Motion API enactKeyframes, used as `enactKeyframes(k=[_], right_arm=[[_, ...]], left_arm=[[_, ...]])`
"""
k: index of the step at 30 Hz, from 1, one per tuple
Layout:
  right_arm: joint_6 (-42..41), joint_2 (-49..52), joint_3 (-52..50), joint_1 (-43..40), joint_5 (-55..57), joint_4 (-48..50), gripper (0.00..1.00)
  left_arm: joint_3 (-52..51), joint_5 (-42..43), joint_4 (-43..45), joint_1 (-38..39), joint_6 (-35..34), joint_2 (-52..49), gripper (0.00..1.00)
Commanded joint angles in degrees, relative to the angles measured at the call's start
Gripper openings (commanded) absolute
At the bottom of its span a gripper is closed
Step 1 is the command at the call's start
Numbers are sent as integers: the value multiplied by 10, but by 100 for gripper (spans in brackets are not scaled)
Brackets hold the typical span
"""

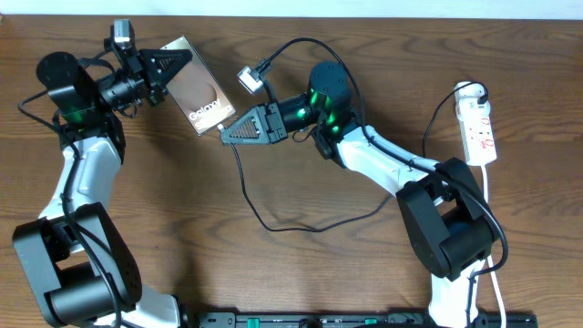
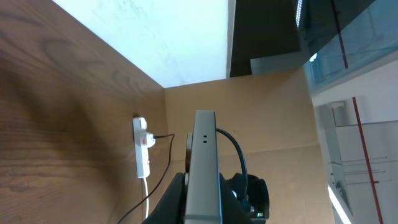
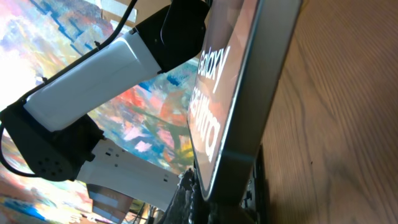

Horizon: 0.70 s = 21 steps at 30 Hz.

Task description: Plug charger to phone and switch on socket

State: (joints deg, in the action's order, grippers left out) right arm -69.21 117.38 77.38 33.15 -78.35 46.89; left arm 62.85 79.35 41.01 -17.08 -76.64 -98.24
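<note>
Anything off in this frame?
Nothing spilled or damaged. The phone isn't lying free on the table: left gripper clamps one end, right gripper sits at the other. Looks deliberate, not a fault.

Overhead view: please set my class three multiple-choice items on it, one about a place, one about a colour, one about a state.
1. Where in the view does the socket lie?
A far left
B far right
C centre

2. What colour is the lettering on the phone?
A white
B red
C green

3. What holds the phone?
A nothing, it lies flat
B the left tool
C a stand

Answers:
1 B, the white strip sits at the right edge.
2 A, "Galaxy" reads white on bronze.
3 B, its fingers clamp the phone's upper end.
</note>
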Motion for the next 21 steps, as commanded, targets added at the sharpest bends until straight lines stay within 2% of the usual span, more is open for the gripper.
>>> enactKeyframes(k=[1, 9, 21], right_arm=[[11, 0, 5, 2, 21, -1, 1], [10, 0, 5, 2, 30, -3, 1], [-35, 0, 5, 2, 62, -3, 1]], left_arm=[[4, 14, 7, 6, -6, 2, 7], [4, 16, 7, 6, -5, 2, 7], [4, 25, 7, 6, 8, 2, 7]])
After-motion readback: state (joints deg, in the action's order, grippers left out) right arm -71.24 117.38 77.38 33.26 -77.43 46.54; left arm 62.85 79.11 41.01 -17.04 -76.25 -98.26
